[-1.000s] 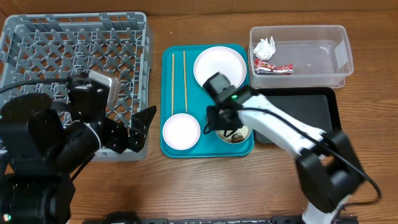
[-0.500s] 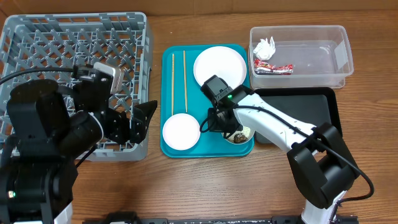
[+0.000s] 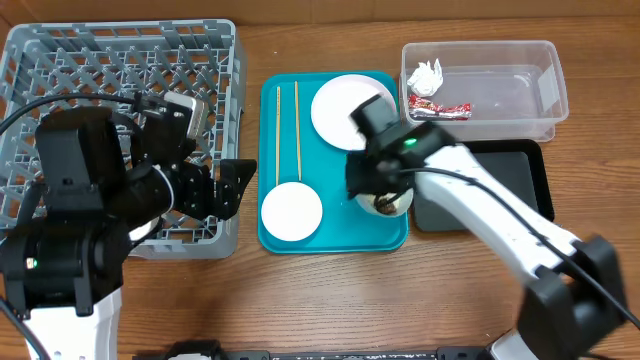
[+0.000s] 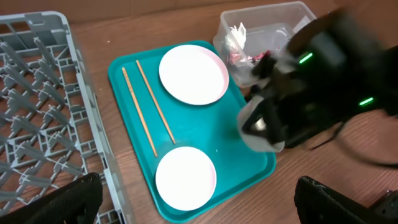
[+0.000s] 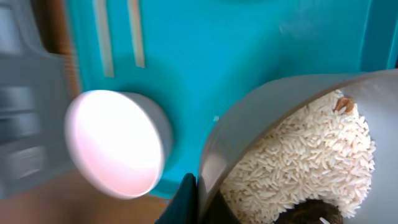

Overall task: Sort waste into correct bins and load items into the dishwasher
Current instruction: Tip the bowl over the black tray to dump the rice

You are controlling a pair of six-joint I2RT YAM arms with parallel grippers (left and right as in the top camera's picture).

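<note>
My right gripper is shut on the rim of a pale bowl at the right end of the teal tray. The bowl holds white rice and a brown lump. The right wrist view shows my right gripper pinching that rim. A round white plate, two chopsticks and a small white bowl lie on the tray. My left gripper is open and empty at the right edge of the grey dish rack. My left gripper looks down on the tray.
The clear tub at the back right holds a white tissue and a red wrapper. The black tray lies in front of it, right of the teal tray. The right arm is blurred.
My right gripper has shifted a little right and back with the rice bowl, and the arm has swung out to the right. My left arm has moved slightly toward the back.
</note>
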